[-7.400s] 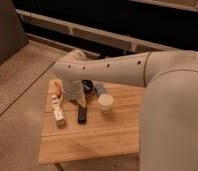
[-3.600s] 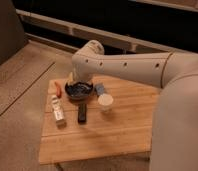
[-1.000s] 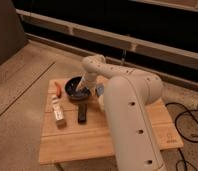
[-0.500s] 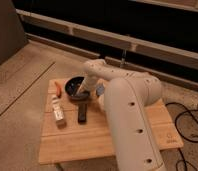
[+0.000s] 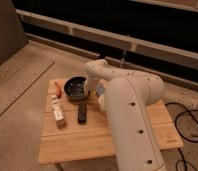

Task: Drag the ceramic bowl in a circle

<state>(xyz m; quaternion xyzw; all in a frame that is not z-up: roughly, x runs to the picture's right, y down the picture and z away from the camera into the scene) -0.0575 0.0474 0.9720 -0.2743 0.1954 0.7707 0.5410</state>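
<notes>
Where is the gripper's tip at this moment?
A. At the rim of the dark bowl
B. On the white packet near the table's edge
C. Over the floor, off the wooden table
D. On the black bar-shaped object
A: the gripper is down on the wooden table, shut on the arm-side rim of the ceramic bowl, apart from the black bar and the white packet.
</notes>
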